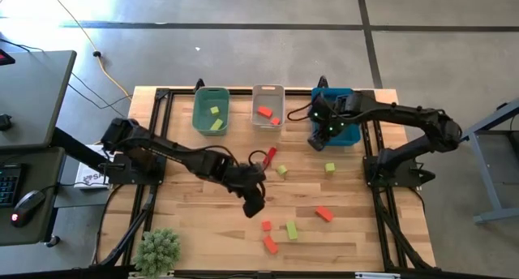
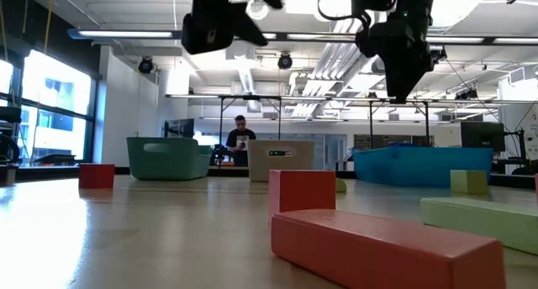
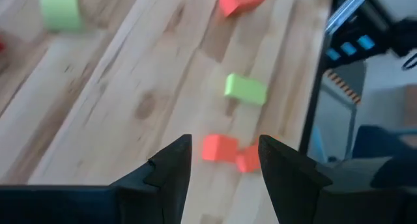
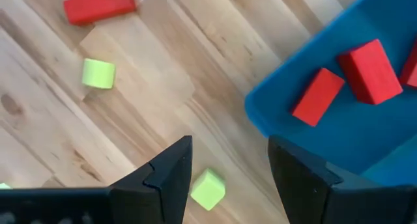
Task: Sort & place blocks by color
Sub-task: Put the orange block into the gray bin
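Observation:
Loose blocks lie flat on the wooden table: a deep red bar [image 1: 270,156], yellow-green cubes [image 1: 281,171] [image 1: 330,168], an orange-red block [image 1: 324,213], and a near group of two orange-red blocks [image 1: 266,225] [image 1: 270,245] with a yellow-green one [image 1: 291,229]. My left gripper [image 1: 253,202] [image 3: 225,142] hovers open above the table just short of that group; an orange-red block [image 3: 219,148] shows between its fingers. My right gripper [image 1: 320,133] [image 4: 229,142] hangs open over the near left corner of the blue bin [image 4: 339,120], which holds deep red blocks [image 4: 317,97].
Three bins stand in a row at the far edge: green [image 1: 212,110] with yellow-green blocks, white [image 1: 268,105] with orange-red blocks, blue [image 1: 350,131]. A small potted plant [image 1: 158,248] sits at the near left corner. A person [image 2: 240,136] is far behind the table.

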You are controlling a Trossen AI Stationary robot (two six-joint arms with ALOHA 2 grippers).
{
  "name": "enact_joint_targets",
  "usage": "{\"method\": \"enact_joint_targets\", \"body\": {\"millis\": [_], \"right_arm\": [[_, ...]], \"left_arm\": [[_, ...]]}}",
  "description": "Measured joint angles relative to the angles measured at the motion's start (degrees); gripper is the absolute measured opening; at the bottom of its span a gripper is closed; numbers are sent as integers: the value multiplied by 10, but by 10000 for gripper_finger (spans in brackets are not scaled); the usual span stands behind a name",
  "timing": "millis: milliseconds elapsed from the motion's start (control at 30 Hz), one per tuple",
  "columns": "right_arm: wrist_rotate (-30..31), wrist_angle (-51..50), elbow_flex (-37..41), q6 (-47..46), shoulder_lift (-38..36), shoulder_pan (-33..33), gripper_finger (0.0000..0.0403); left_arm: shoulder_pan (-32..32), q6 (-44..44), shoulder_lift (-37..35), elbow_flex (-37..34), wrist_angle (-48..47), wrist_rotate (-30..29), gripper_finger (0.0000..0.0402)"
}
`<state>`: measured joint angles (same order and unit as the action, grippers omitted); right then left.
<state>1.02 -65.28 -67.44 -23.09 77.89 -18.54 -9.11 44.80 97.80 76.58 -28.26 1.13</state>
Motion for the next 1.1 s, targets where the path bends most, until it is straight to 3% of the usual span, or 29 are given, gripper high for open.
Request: {"method": "enact_joint_targets", "body": {"millis": [400,633,900,1100], "right_arm": [[4,1,0,-11,0,37,188],[33,1,0,-24,0,52,188],[33,1,0,-31,0,71,188],[33,1,0,-40,0,82,188]], "left_arm": [[-59,-37,0,0,61,-6,168],[-82,-41,11,0,60,-44,169],[-73,10,53,0,59,-28,219],[-83,-21,97,0,99,-31,242]]}}
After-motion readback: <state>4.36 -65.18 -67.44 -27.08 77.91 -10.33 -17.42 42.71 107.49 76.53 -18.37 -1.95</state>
